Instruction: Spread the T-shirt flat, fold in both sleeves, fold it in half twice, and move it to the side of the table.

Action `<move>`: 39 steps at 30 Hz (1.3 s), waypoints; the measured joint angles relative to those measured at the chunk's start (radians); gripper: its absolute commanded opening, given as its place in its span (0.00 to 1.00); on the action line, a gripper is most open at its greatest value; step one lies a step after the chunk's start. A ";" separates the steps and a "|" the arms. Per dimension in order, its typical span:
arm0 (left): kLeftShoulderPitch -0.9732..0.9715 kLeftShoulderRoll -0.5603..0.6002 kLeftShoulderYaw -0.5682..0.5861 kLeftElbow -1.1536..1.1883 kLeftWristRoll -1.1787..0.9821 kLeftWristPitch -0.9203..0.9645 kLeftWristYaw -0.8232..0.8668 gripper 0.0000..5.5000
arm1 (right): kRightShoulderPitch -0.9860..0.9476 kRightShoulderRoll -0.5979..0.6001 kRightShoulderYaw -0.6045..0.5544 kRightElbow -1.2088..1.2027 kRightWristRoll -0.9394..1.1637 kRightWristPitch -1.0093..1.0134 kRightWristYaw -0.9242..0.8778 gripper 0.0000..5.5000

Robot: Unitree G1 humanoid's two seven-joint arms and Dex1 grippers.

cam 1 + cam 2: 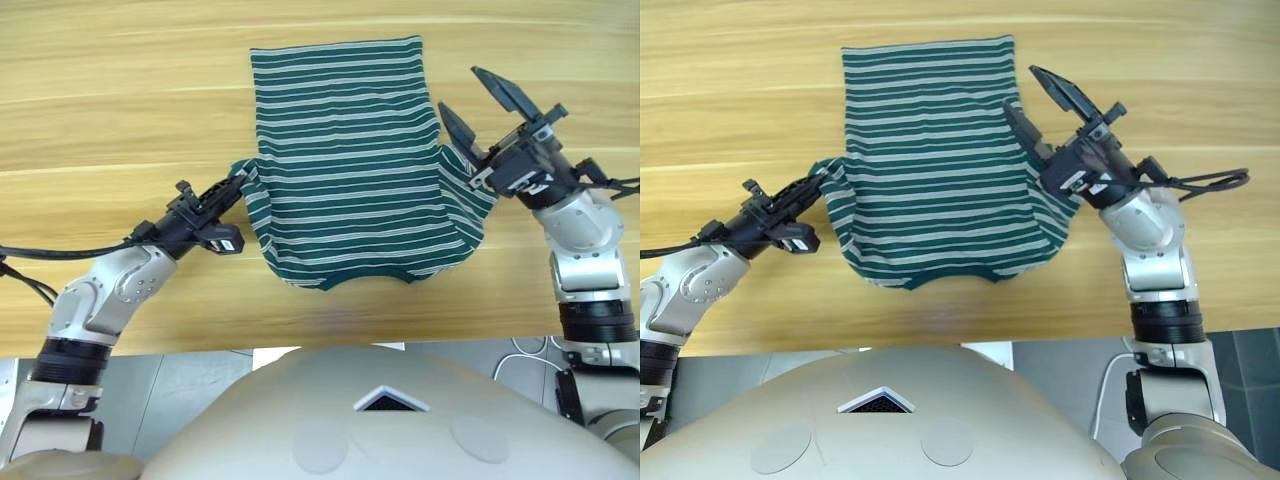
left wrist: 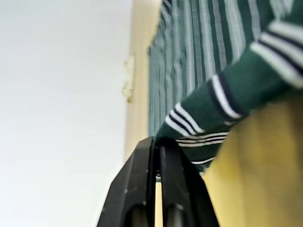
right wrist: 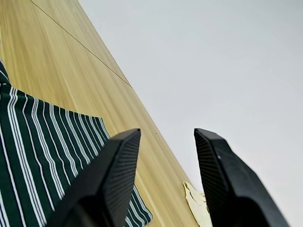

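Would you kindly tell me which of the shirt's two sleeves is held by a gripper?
The sleeve on the robot's left: the left gripper is shut on its edge, while the right sleeve lies free beside the open right gripper.

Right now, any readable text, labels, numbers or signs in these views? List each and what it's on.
No text is readable.
Pale sticker on the black left hand: too small to read.
White label on the black right hand: too small to read.
Green-and-white striped fabric T-shirt: no print.
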 measured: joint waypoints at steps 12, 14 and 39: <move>-0.110 -0.093 -0.167 0.086 0.071 -0.104 0.036 0.00 | 0.001 0.010 0.003 0.013 -0.004 -0.023 0.000 0.38; -0.142 -0.113 -0.205 0.121 0.079 -0.113 0.033 0.00 | 0.001 0.010 0.003 0.013 -0.004 -0.023 0.000 0.38; -0.192 -0.166 -0.324 0.257 -0.096 -0.169 -0.131 0.41 | 0.135 -0.214 -0.266 0.091 -0.363 0.006 -0.125 0.38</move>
